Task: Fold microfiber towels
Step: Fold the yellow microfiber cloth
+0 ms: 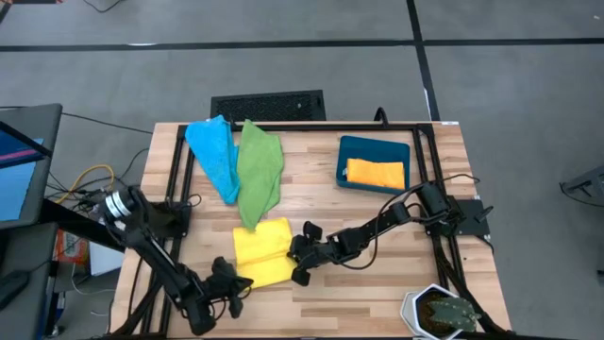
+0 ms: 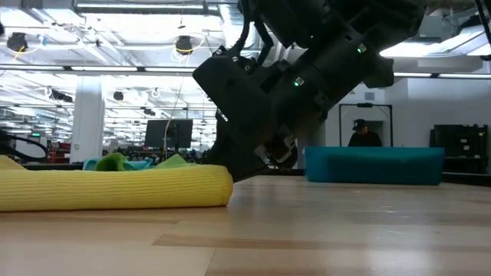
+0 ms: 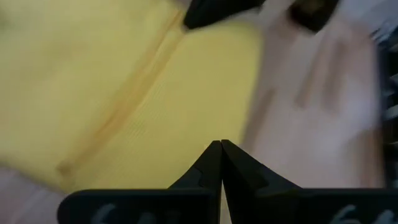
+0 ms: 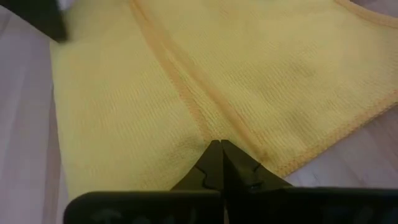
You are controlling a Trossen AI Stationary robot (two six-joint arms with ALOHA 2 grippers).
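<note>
Here the yellow towel [image 1: 262,253] lies folded near the table's [image 1: 377,203] near-middle edge. The right gripper [image 1: 300,264] sits at its right edge, fingers pressed together on the cloth's hem. The left gripper [image 1: 236,283], fingers closed on nothing, hovers at its near left corner. Blue towel [image 1: 213,151] and green towel [image 1: 259,170] lie far left; an orange towel [image 1: 375,173] rests in the teal bin [image 1: 374,146].

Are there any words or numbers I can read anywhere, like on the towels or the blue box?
None can be read.
Folded yellow microfiber towel: plain, no label showing.
Light blue towel, green towel, orange towel: plain.
Dark teal rectangular bin: no writing visible.
Screens far back in the room: too small to read.
</note>
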